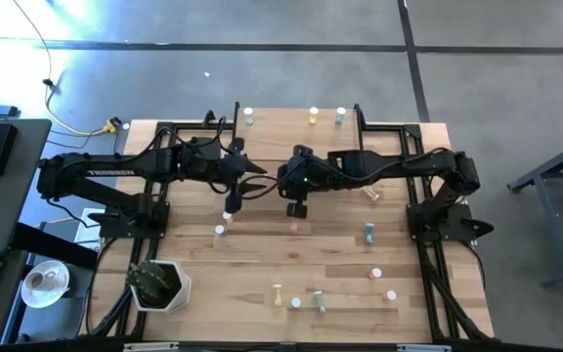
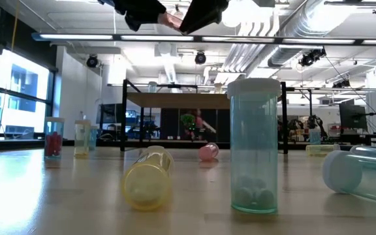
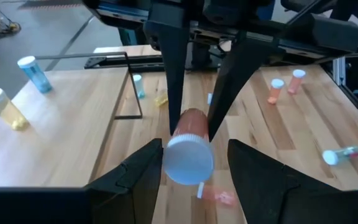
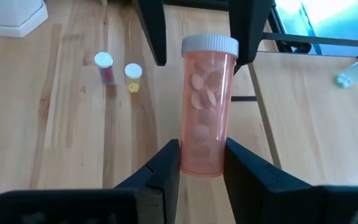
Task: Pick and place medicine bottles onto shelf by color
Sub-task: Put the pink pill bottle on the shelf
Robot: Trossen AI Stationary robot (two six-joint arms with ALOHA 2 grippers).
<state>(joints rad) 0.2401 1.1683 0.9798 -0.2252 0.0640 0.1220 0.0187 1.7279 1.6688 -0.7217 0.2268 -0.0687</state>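
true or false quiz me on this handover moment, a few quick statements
1. The right pincer grips the pink bottle near its base. True.
2. The left pincer is clamped tight on the white cap. False: its fingers flank the cap with a gap showing.
3. The held bottle is empty. False: pills show inside it.
4. A yellow bottle lies on its side on the table. True.
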